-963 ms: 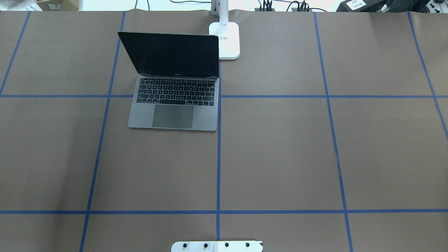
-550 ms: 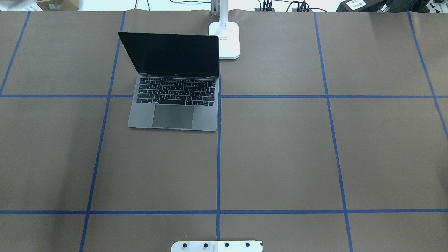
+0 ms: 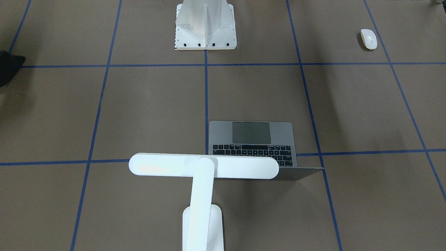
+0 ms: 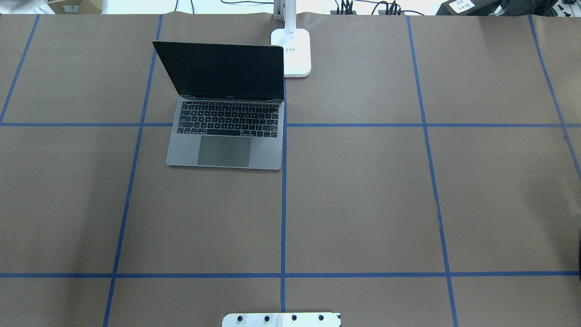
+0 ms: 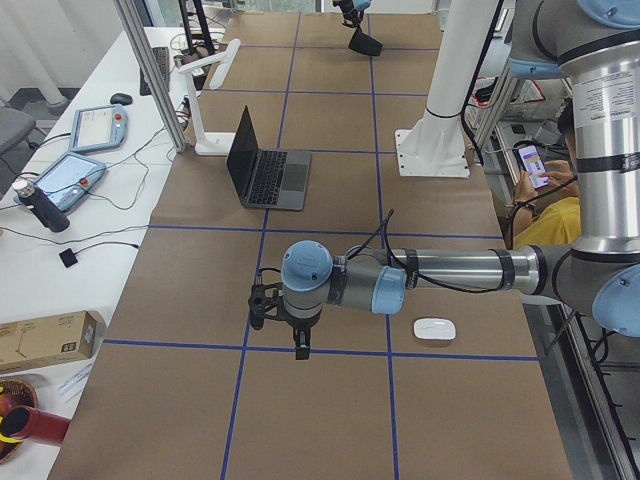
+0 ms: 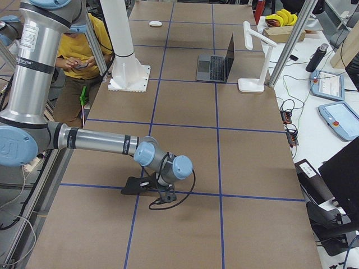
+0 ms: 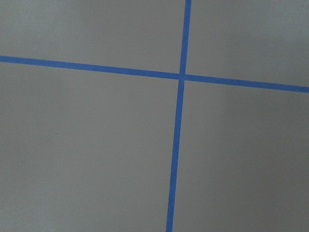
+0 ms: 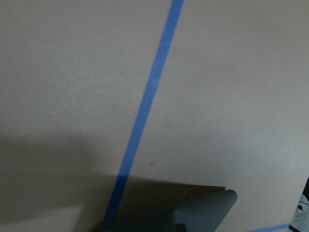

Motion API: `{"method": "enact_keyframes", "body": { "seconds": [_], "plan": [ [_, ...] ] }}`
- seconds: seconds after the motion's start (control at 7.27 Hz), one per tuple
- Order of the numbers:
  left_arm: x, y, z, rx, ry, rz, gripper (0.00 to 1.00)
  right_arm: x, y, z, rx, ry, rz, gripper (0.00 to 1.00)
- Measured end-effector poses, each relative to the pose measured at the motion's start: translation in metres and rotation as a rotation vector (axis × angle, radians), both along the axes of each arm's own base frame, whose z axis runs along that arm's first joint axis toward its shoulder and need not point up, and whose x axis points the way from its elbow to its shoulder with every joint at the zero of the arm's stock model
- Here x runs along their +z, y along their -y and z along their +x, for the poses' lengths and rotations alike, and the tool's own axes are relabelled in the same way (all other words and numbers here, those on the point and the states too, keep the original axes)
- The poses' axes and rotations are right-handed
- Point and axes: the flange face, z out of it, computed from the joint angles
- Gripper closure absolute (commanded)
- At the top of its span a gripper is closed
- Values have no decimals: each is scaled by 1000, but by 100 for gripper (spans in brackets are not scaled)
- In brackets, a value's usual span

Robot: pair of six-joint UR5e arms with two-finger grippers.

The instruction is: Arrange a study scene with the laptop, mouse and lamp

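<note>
The laptop (image 4: pixel 227 109) stands open at the far middle-left of the table, screen dark; it also shows in the front view (image 3: pixel 252 143). The lamp (image 3: pixel 204 167) stands just right of it, its base (image 4: pixel 292 52) at the far edge. The mouse (image 3: pixel 368 38) lies alone on the robot's near left side (image 5: pixel 435 328). My left gripper (image 5: pixel 300 345) hangs low over a tape crossing, left of the mouse; it is open. My right gripper (image 6: pixel 140 184) is low over the table's right end; it is shut on a dark, flat piece.
The white ribbed pedestal (image 3: pixel 205 24) with bolt holes stands at the near middle edge. Blue tape lines (image 4: pixel 283 204) grid the brown table cover. A person in yellow (image 6: pixel 84 50) sits beside the robot. Tablets and cables (image 5: pixel 75 170) lie beyond the far edge.
A dark sliver has come in at the right edge of the overhead view. The laptop and the lamp have not moved.
</note>
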Motion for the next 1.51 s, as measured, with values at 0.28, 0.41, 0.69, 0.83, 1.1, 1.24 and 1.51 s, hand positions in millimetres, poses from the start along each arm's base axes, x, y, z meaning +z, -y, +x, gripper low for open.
{"method": "enact_keyframes", "body": {
  "seconds": [0.28, 0.41, 0.69, 0.83, 1.1, 1.24, 1.51],
  "plan": [
    [2, 0, 0, -2, 0, -5, 0, -79, 67, -22, 142, -16, 25, 100],
    [3, 0, 0, -2, 0, -10, 0, -115, 97, -35, 196, -12, 31, 100],
    [6, -1, 0, -3, -1, -17, 0, -195, 147, -63, 272, 14, 85, 100],
    [7, -1, 0, -4, -1, -19, 0, -237, 162, -84, 310, 33, 124, 100],
    [8, -1, 0, -5, -1, -22, 0, -309, 170, -148, 408, 56, 189, 100],
    [8, -1, 0, -6, -1, -24, 0, -353, 162, -192, 460, 56, 225, 100],
    [9, -2, 0, -6, 0, -33, 0, -426, 126, -253, 528, 79, 263, 100]
  ]
}}
